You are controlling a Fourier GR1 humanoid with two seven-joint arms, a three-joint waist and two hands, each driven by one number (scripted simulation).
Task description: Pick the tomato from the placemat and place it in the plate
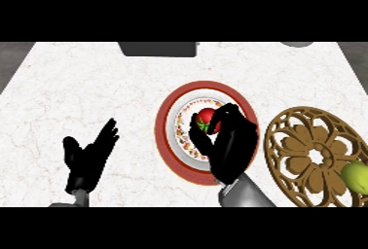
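R hand [231,138] grasping tomato [207,116] over plate [188,160] (red rim) | L hand [87,158] released, resting

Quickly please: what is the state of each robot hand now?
Left robot hand: open, holding nothing.
Right robot hand: closed on the tomato, over the plate.

— How is the light over the counter [86,87]?
— Bright and even, with no glare on the pale marble.
— Any shadows?
— Hardly any; the right hand [233,141] and left hand [90,158] read as flat black shapes with little shading.
— And toward twelve o'clock?
— A dark grey block [158,48] sits there, soft-edged. The plate [169,141] looks stretched taller than wide.
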